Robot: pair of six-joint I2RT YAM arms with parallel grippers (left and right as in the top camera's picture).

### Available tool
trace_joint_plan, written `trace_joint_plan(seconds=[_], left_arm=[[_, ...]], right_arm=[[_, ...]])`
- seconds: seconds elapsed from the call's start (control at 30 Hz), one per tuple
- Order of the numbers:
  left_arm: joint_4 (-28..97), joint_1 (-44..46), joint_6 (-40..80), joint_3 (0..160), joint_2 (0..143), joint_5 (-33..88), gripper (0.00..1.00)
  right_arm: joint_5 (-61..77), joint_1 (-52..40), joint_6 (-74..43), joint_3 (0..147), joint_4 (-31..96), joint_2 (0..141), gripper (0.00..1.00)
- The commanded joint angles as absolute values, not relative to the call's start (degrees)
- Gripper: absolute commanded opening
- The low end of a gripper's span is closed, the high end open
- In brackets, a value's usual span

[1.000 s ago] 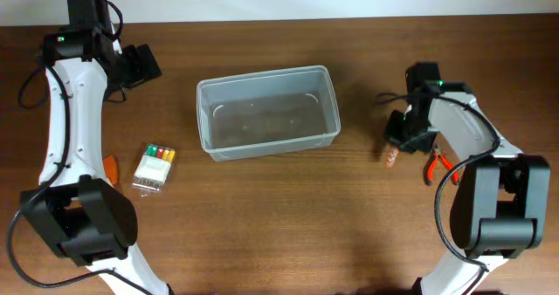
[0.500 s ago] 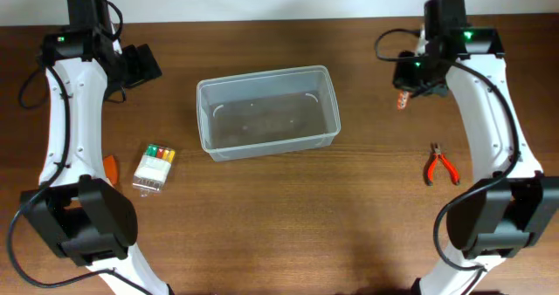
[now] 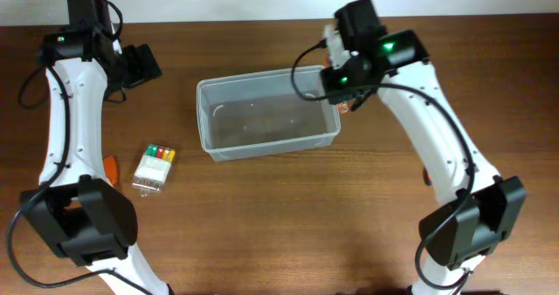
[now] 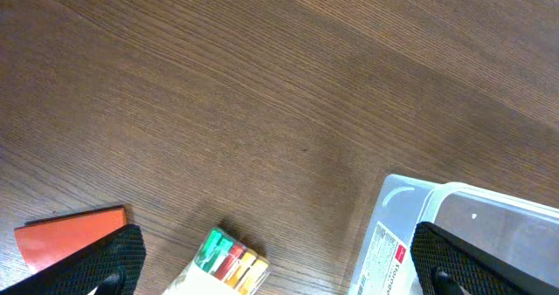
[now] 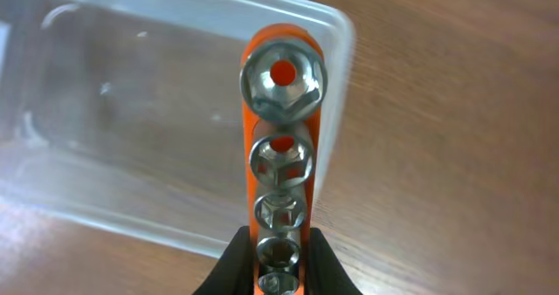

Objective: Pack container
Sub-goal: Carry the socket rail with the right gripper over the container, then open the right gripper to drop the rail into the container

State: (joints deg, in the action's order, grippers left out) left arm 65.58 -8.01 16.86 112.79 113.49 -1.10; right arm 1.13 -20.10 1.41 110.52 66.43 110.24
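Right fingers point(image 5: 229, 264) clamp an orange socket rail point(image 5: 281, 129) over the right rim of the container point(image 3: 208, 120) on the counter point(image 3: 279, 216); left fingers point(image 4: 105, 258) gape. Released here, it might bounce outside.

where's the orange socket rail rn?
The orange socket rail is clamped in the right gripper, above the right-hand rim of the container, right of centre in the overhead view.
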Motion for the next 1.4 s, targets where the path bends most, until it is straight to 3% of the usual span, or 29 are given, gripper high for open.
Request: trace_joint_plan(seconds=[0.0, 0.97, 1.1, 1.27, 1.37], left_arm=[[65.6, -8.2, 16.6, 113.7, 112.7, -1.3, 0.99], [65.6, -8.2, 16.6, 113.7, 112.7, -1.3, 0.99], [65.6, -8.2, 16.6, 113.7, 112.7, -1.3, 0.99], [65.6, -8.2, 16.6, 113.7, 112.7, -1.3, 0.99], [65.6, -8.2, 16.6, 113.7, 112.7, -1.3, 0.99]], right_arm=[[0.7, -23.7, 6.5, 112.1, 65.2, 110.3, 0.14], [0.9, -28.1, 10.1, 110.8, 63.3, 124.1, 0.15], [0.9, -28.1, 10.0, 109.9, 63.2, 124.2, 0.2], [0.9, -28.1, 10.0, 109.9, 63.5, 124.2, 0.36], [1.1, -28.1, 9.3, 109.9, 63.6, 124.2, 0.38]])
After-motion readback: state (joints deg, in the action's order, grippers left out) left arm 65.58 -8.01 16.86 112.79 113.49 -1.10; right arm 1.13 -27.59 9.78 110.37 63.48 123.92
